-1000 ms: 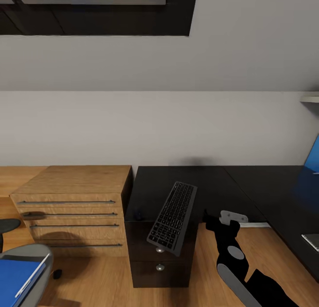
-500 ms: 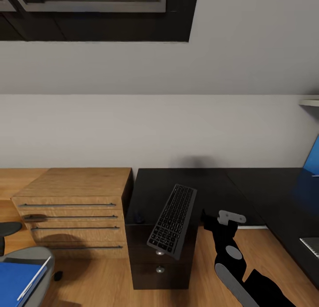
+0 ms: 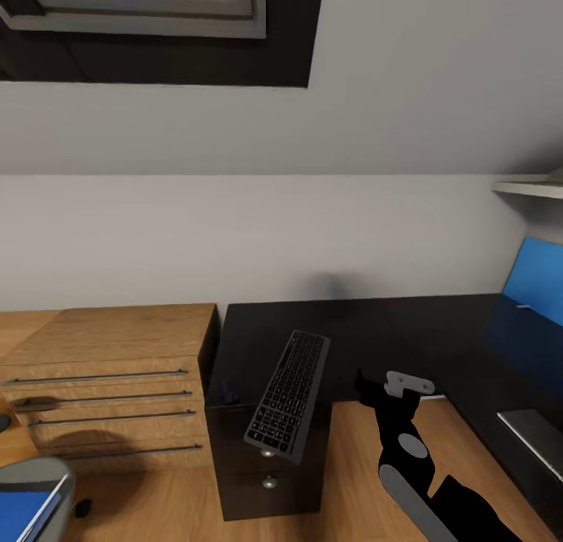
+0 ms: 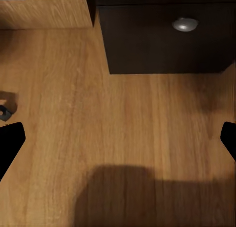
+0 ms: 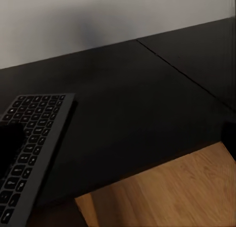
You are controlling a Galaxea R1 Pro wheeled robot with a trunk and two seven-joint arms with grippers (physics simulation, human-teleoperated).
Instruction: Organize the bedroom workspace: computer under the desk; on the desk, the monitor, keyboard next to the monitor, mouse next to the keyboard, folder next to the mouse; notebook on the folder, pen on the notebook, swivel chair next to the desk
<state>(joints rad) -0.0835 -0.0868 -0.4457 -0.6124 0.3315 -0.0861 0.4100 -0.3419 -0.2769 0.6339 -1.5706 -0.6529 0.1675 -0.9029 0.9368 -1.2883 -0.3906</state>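
Observation:
The dark grey keyboard (image 3: 288, 393) lies lengthwise on the black desk (image 3: 391, 331), its near end overhanging the drawer unit (image 3: 270, 468). My right gripper (image 3: 363, 384) hovers open just right of the keyboard at the desk's front edge. Its wrist view shows the keyboard (image 5: 30, 153) beside one dark fingertip (image 5: 9, 143). A small dark rounded thing (image 3: 227, 391), perhaps the mouse, sits at the desk's left edge. At the bottom left, the blue folder (image 3: 23, 511) rests on the swivel chair's grey seat (image 3: 47, 475). My left gripper (image 4: 118, 143) is open above the wooden floor.
A light wooden chest (image 3: 109, 378) with bar handles stands left of the desk. A blue panel (image 3: 539, 288) and a flat grey item (image 3: 536, 432) are on the desk's right wing. A silver knob (image 4: 185, 24) marks the drawer unit near my left gripper.
The whole picture has shifted left and down, so the camera turned right and up. The keyboard stays in place on the desk. My right arm holds the same pose.

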